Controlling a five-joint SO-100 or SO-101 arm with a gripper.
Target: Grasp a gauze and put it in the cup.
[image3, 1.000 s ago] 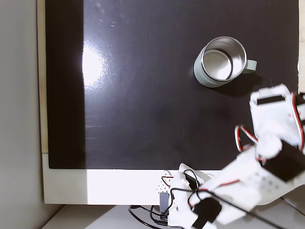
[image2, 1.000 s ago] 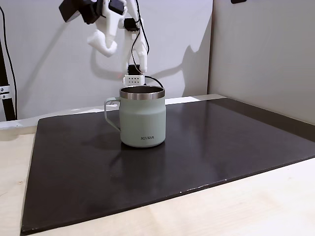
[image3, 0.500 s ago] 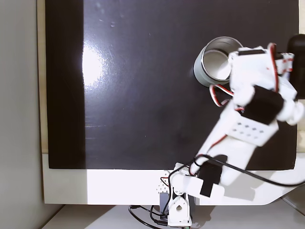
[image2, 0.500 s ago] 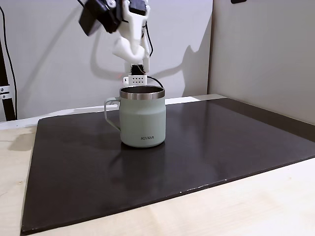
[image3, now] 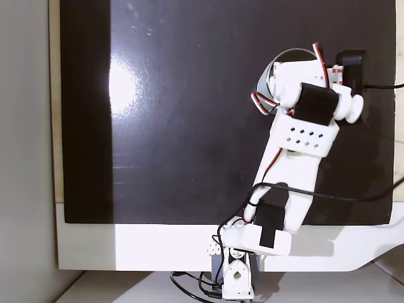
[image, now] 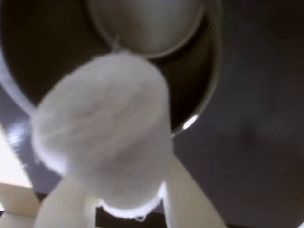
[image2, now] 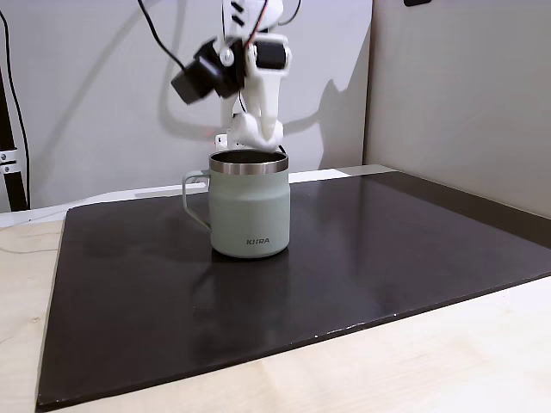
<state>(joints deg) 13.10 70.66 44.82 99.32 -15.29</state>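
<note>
Hovering over the mug, roll pinched in the gripper.

Bent forward and tipped downward: white plastic arm [image2: 258, 77] reaching from the far edge of the black mat [image2: 362, 258], with the white two-finger gripper [image2: 250, 133] just above the bare steel rim of the pale sage-green metal cup [image2: 250, 206]. Clamped between the fingers [image: 190, 199] in the wrist view: the small white roll of soft gauze [image: 107, 128], blurred and close, poised above the open mouth of the mug [image: 209, 61] and not yet inside. From above, wrist and gripper covering most of the cup [image3: 268, 72], near the mat's right side. Against half a second ago: swung right and lowered in the side fixed view, from high and left of the cup to directly over it.
</note>
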